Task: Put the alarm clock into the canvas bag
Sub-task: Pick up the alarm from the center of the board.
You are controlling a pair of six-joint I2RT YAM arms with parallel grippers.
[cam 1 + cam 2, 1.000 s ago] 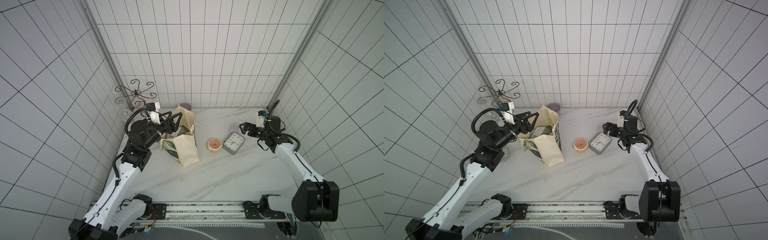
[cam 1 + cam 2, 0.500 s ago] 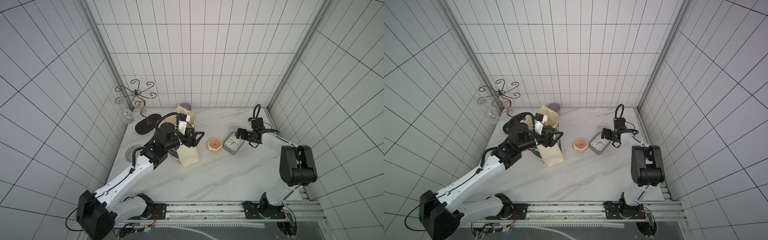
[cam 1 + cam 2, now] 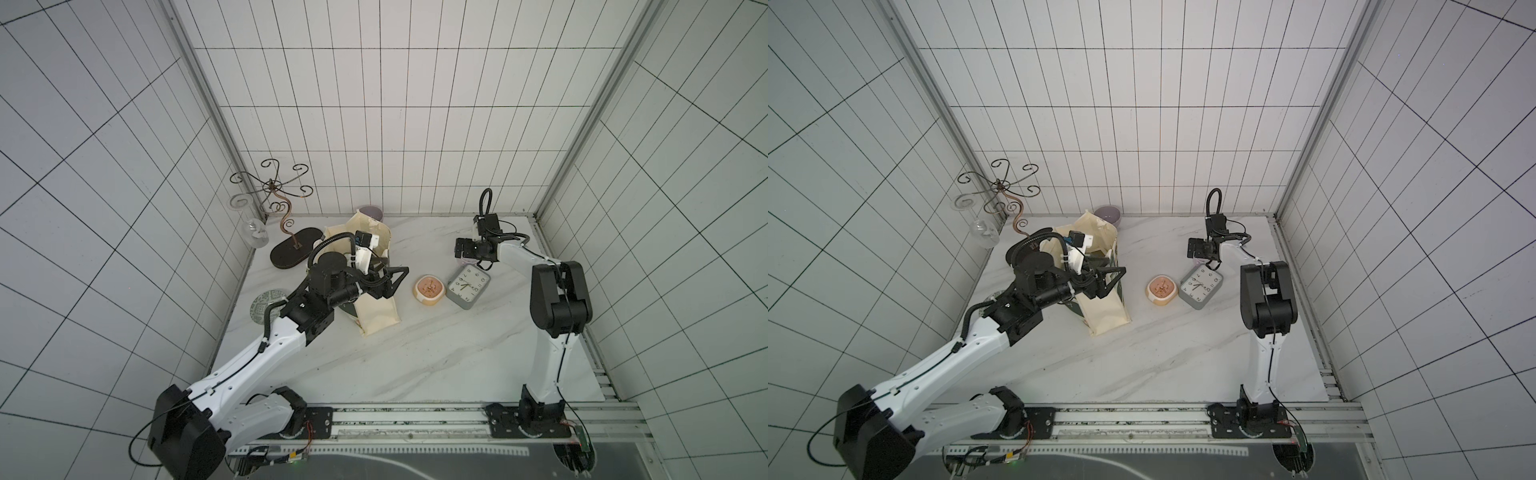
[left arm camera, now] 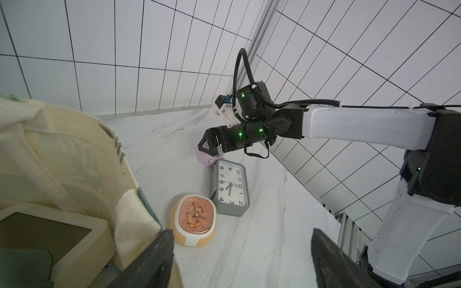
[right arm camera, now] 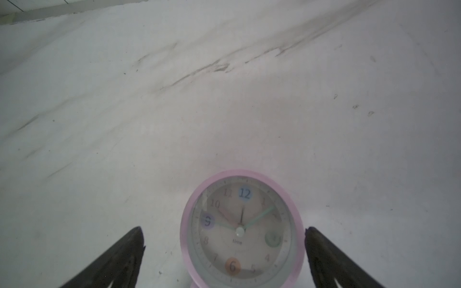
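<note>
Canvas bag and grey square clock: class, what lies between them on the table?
The small orange-faced clock lies there, face up, in both top views.

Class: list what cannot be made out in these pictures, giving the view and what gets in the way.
- pink clock: blurred in the right wrist view, lower rim cut off by the frame edge; in both top views the right gripper covers most of it.
- canvas bag lettering: hidden by the left arm in both top views, unreadable in the left wrist view.
- cream-framed thing in the bag: left wrist view, cut off by the frame edge.
</note>
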